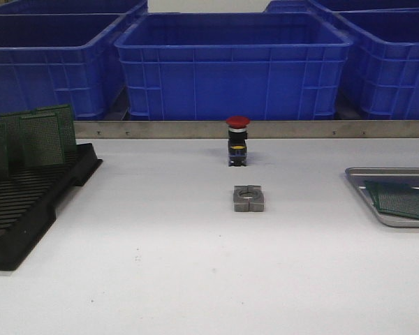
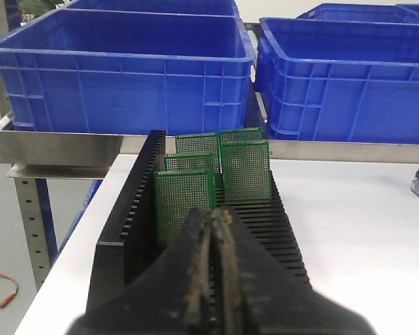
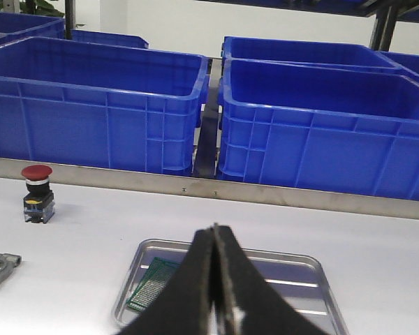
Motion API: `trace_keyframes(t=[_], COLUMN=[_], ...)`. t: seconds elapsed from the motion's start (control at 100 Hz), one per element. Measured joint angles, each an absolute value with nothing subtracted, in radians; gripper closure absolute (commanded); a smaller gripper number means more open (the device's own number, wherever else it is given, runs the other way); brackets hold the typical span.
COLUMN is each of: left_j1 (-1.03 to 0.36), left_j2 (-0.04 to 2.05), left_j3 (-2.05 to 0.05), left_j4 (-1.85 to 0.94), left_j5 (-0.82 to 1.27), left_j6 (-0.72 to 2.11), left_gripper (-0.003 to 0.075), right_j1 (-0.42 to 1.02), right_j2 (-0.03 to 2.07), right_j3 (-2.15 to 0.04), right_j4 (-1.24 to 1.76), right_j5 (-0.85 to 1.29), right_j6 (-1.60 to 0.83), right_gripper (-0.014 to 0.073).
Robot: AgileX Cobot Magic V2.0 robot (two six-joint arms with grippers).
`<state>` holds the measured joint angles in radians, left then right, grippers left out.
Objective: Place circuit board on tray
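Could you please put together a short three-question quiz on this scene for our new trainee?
1. True or false: a circuit board already lies on the tray.
2. Where do the other boards stand? A) in a blue bin B) in the black rack C) flat on the table
3. Which red-capped item sits behind the metal block in the front view?

Key: 1 true; 2 B; 3 the push button.
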<state>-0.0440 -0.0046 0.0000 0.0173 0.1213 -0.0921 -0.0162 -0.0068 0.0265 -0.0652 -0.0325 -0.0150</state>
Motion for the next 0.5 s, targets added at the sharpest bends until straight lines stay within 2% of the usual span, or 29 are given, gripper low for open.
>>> trace_keyframes(t=[0.5], left_j1=[-0.044], left_j2=[-0.005], left_j3=[0.0], left_j4=[0.017], left_j5=[0.121], left_j6=[-0.092], left_gripper=[0.0741], right_j1=[-0.059], right_j2=[-0.007], right_j3=[0.026], right_j4=[-0.075], right_j5=[-0.032], right_j6=[0.0], right_gripper=[0.0655])
